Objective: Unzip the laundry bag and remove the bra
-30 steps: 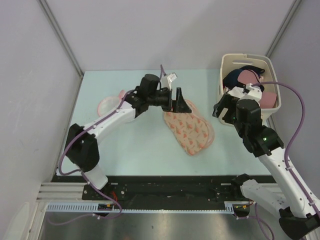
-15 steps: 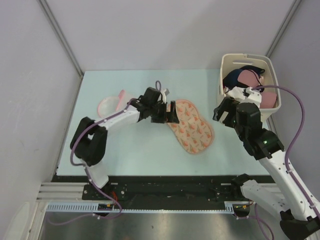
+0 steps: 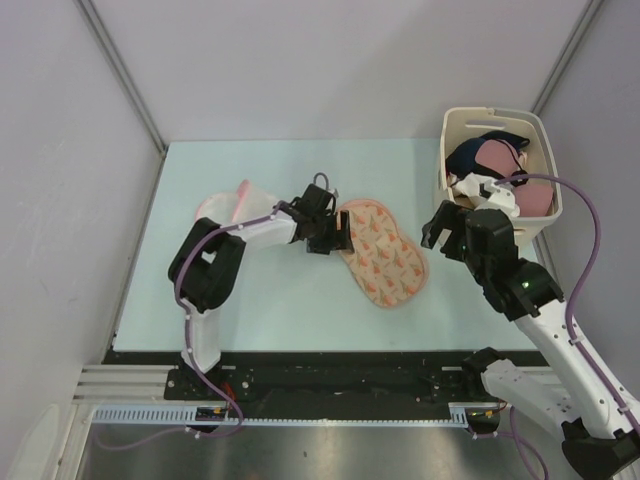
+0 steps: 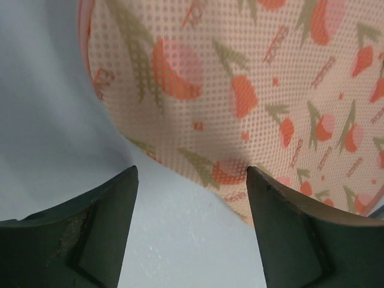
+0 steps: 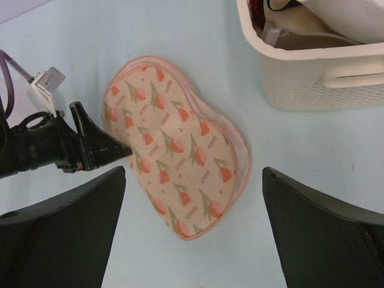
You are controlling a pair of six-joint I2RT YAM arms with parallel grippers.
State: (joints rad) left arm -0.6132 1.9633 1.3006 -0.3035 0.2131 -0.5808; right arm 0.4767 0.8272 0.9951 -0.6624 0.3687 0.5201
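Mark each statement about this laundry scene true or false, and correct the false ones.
1. The laundry bag lies on the table. True.
2. The left hand is shut on the bag. False: it is open, at the bag's edge.
3. The basket holds garments. True.
4. The right hand grips the basket. False: it is open and holds nothing.
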